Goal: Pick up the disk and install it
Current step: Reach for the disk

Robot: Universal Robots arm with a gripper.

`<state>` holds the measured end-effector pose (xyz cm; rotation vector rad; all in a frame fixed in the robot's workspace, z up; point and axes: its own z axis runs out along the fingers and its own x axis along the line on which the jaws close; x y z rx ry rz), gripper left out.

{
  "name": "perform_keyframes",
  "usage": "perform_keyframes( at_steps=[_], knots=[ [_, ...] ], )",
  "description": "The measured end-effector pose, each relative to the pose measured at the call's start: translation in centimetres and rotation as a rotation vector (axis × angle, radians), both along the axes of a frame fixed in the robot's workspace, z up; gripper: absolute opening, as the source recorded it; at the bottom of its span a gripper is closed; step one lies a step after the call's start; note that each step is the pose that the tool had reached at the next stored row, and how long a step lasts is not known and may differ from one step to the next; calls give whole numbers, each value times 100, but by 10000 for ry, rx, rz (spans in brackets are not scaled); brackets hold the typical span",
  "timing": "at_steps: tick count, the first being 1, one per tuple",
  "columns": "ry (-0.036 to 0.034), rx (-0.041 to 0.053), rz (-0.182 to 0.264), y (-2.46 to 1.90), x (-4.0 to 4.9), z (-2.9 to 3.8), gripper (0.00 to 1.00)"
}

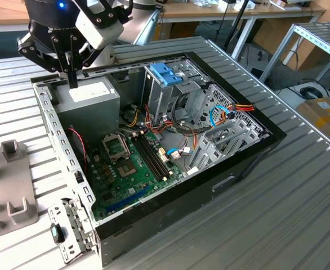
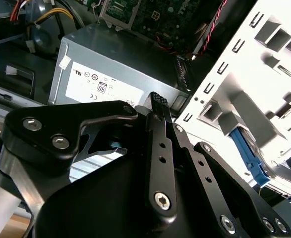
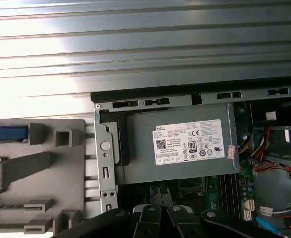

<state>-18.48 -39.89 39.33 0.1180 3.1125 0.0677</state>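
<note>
gripper closed, empty, over the power box at the case corner; disk seemingly parked beside it. open squarely before gripping.

The table is showing ribbed bare metal with a brushed sheen. The computer case is showing a glossy black outer wall and dull grey sheet metal inside. At its ten o'clock in the exterior view, the power-supply box is looking like matt grey metal under a smooth white paper label. The gripper is showing matt black links with shiny steel screw heads. The handle at twelve o'clock is gleaming as smooth blue plastic. The fixture at nine o'clock is looking like matt grey plastic.
</note>
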Motion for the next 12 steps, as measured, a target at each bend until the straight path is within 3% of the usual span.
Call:
perform_keyframes(
  at_steps=[12],
  knots=[
    [0,0,0,0,-63,0,10]
  ],
)
